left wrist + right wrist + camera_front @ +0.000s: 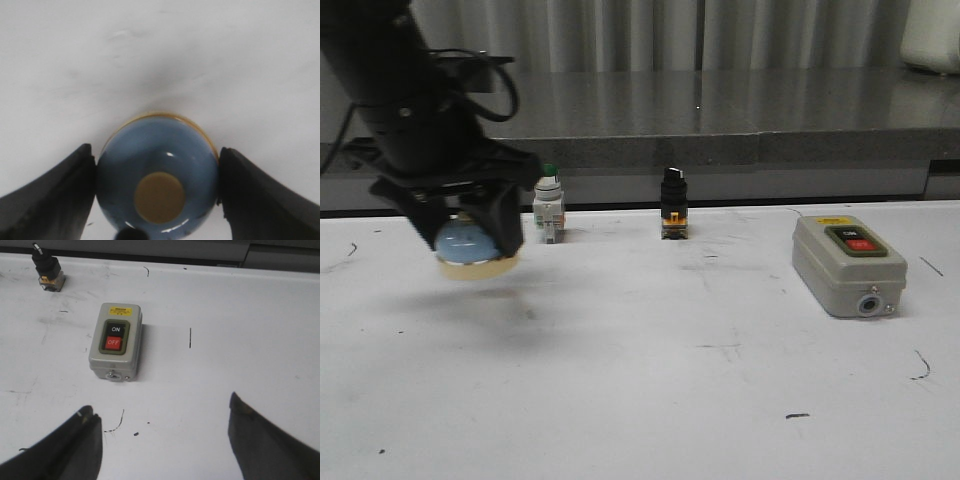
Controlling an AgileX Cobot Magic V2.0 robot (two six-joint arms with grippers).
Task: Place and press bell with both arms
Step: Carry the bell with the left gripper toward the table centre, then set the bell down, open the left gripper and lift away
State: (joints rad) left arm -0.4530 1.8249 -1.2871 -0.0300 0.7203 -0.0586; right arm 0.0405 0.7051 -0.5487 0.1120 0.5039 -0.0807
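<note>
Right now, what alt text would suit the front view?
The left gripper holds the blue bell just above the white table, at the left. Behind stand a green-capped push button and a black selector switch; a grey switch box sits right.

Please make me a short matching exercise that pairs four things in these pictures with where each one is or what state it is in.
Things:
1. bell
2. switch box
3. green-capped push button
4. right end effector

States:
A. open, holding nothing
B. gripped above the table
C. on the table, at the right
D. standing near the table's back edge

Pairs: 1-B, 2-C, 3-D, 4-A
</note>
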